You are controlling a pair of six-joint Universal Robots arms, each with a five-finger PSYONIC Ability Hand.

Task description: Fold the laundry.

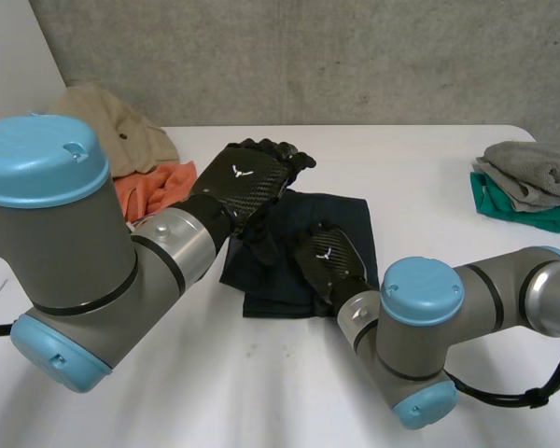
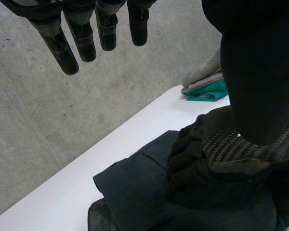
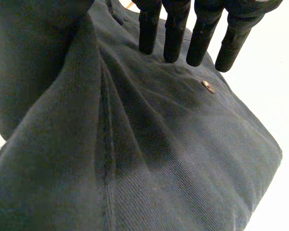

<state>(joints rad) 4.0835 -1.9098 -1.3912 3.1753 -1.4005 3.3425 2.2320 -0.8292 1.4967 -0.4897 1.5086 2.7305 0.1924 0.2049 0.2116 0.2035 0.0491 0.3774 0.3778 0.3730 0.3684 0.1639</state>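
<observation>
Both hands at the folded dark navy cotton garment (image 1: 341, 219), which lies in the middle of the white table (image 1: 411, 159)

The right hand (image 1: 331, 261) lies flat on the near part of the garment, its straight fingers (image 3: 175, 38) pressing the cloth just beside a small brown button (image 3: 208, 86) and gripping nothing. The left hand (image 1: 247, 177) hovers over the far left corner, its fingers (image 2: 82, 33) straight and spread in the air and holding nothing. Off to the left sit a crumpled beige garment (image 1: 107, 126) and an orange cloth (image 1: 154, 187) — on the right edge a folded grey towel (image 1: 537, 168) lies on a green cloth (image 1: 518, 210).
</observation>
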